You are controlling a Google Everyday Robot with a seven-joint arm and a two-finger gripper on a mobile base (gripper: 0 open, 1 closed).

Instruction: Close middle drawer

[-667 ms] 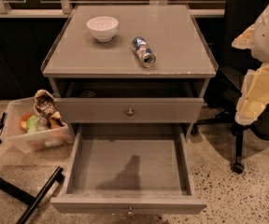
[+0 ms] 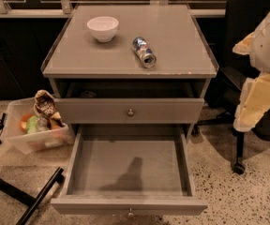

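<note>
Zero progress showing: middle drawer hangs wide open at the bottom centre, whole push left to do; arm sits at the right edge, well apart, gripper wide open, holding nothing

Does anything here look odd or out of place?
Two things: the middle drawer is pulled wide open, its whole tray exposed, and a can lies tipped on its side on the cabinet top near an upright bowl. The robot's pincer is in view with its arm, right.
</note>
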